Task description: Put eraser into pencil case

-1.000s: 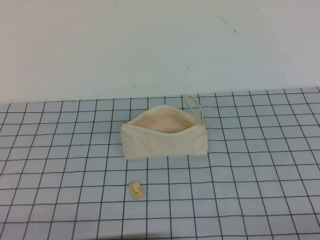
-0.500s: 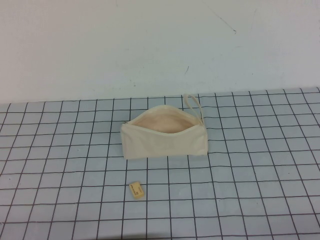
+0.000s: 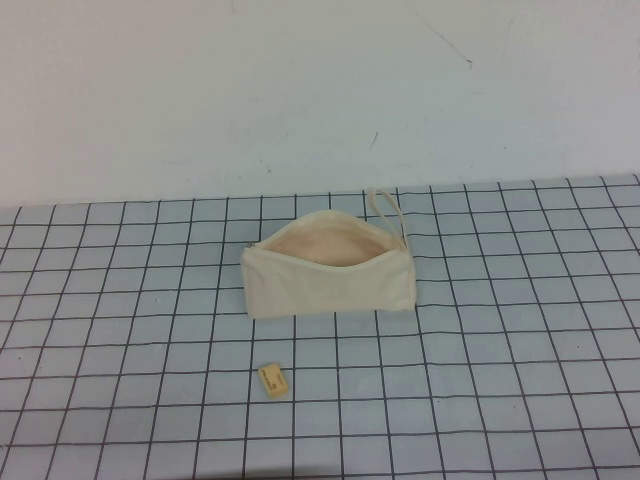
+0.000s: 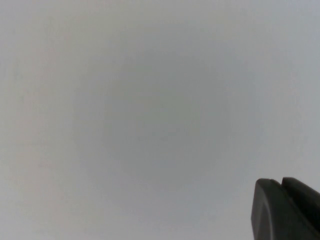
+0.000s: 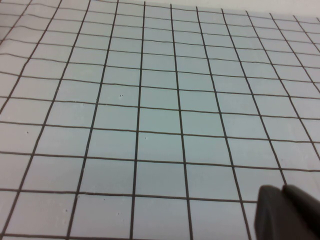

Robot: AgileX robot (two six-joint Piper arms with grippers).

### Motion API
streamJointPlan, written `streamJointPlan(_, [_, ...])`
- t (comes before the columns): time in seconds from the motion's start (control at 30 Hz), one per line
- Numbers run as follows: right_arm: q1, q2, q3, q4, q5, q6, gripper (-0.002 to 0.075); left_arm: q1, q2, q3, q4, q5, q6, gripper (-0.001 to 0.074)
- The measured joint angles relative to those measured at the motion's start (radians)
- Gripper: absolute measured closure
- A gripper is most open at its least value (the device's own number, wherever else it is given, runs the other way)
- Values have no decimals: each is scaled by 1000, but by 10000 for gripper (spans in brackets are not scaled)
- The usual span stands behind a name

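Lying on the grid mat (image 3: 520, 330), eraser (image 3: 272, 379) just short of open pencil case (image 3: 330, 285), slightly left of centre. Left gripper (image 4: 285, 210) and right gripper (image 5: 287, 212) barely in frame, neither visibly nearer.

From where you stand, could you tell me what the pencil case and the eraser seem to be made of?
The pencil case looks like matte cream woven fabric: soft slumped edges, gaping mouth, peach lining. The eraser seems a matte tan rubber or vinyl block with crisp edges and a dark print; I cannot tell which. Left claw and right claw show only at their wrist views' edges.
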Motion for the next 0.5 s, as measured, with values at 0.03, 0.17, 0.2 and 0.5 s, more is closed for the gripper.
streamJointPlan(0.03, [0, 0, 0, 0, 0, 0, 727, 0, 0, 0, 0, -40, 0, 736])
streamJointPlan(0.17, [0, 0, 0, 0, 0, 0, 727, 0, 0, 0, -2, -135, 0, 736])
streamJointPlan(0.2, [0, 0, 0, 0, 0, 0, 727, 0, 0, 0, -2, -153, 0, 736])
streamJointPlan(0.5, [0, 0, 0, 0, 0, 0, 727, 0, -1, -108, 12, -108, -31, 736])
